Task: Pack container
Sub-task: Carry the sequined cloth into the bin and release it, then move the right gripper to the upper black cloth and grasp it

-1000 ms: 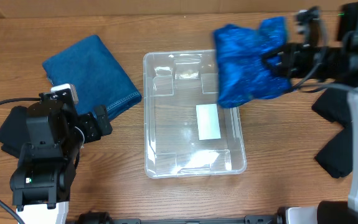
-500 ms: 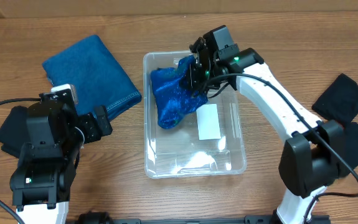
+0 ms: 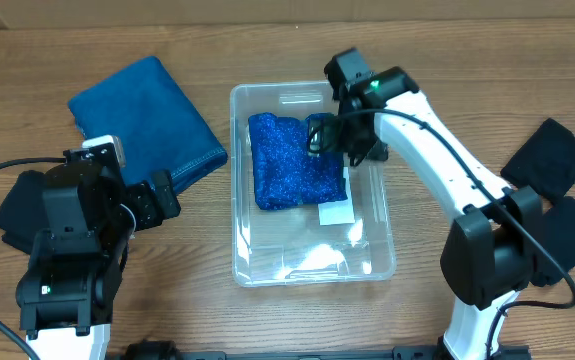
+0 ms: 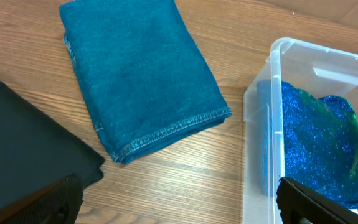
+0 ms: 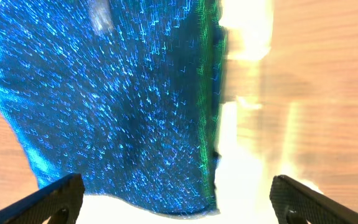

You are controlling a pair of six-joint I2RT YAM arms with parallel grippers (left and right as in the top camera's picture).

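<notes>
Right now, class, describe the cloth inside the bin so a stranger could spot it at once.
Find the clear container mid-table. In its far half lies a royal-blue cloth. Unlike the plain teal towel alongside and the black cloths further out, it glitters.

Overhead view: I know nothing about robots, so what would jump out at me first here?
The glittery blue cloth lying in the clear container at the middle of the picture, with the white right arm reaching over it, jaws open. Next, the teal towel folded to the container's left, and black cloths near both side edges.
</notes>
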